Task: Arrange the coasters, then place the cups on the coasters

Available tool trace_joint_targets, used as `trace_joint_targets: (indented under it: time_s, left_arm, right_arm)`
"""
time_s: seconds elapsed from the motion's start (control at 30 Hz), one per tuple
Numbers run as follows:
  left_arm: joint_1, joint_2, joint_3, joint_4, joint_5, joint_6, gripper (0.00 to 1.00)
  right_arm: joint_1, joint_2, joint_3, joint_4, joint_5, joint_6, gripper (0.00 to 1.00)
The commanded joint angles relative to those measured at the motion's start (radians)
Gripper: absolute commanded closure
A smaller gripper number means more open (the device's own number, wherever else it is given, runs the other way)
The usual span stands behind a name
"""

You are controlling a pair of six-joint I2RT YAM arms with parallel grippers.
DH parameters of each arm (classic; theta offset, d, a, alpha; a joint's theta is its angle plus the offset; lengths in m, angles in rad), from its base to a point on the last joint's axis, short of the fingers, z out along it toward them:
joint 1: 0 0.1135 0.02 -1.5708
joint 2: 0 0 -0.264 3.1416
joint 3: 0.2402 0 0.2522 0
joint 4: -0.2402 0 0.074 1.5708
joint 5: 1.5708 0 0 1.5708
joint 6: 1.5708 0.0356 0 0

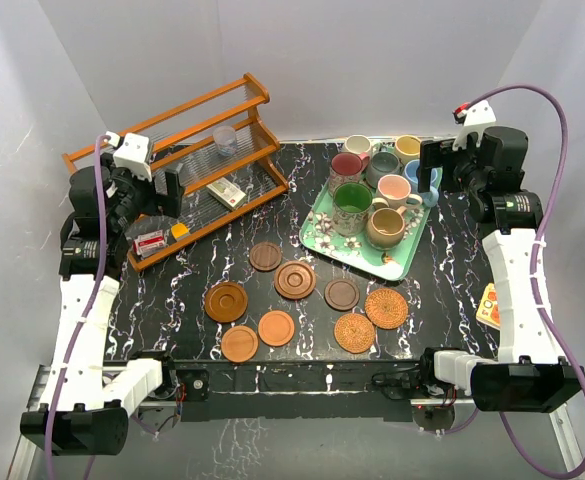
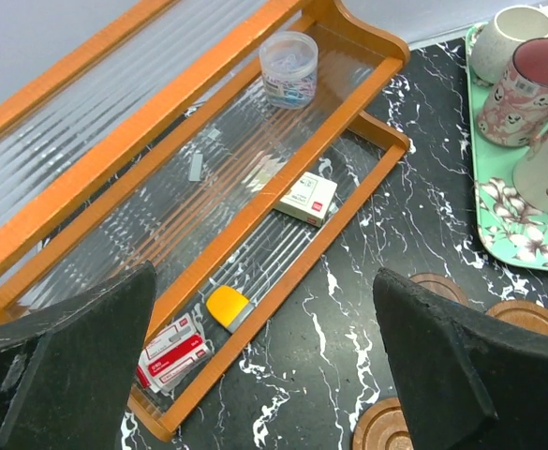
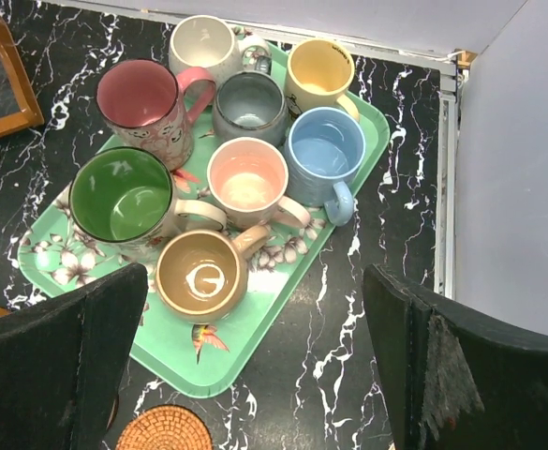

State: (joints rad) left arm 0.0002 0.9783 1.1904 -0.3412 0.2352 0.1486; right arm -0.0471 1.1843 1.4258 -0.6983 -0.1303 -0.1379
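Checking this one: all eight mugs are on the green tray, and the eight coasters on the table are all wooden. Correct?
Not all wooden. Only six are wooden coasters; the two at the right of the group are woven wicker coasters, as the top external view shows. The eight mugs are indeed all on the green tray.

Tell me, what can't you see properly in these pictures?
- Top view: the orange thing is partly hidden by the right arm.
- Right wrist view: a wicker coaster is cut off by the bottom edge.
- Left wrist view: print on the white box is too small to read.
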Motion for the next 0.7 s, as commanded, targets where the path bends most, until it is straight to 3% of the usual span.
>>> trace_joint_targets:
  time_s: [0.0,0.23,0.43,0.67]
  left_arm:
    - [0.009,-0.016,-0.017,-0.001,0.061,0.017,0.01]
    - [0.011,-0.025,-0.04,0.006,0.103,0.03,0.01]
    - [0.012,-0.019,-0.054,0.027,0.099,0.036,0.01]
    - [0.011,-0.005,-0.064,-0.007,0.185,0.093,0.01]
  right_arm:
    - [0.007,-0.019,0.058,0.037,-0.006,0.021,0.02]
    - [0.008,-0.009,0.064,0.034,-0.004,0.022,0.02]
    - [0.01,0.011,0.068,0.0,0.099,0.011,0.02]
    - [0.013,-0.018,-0.032,0.048,0.173,-0.021,0.02]
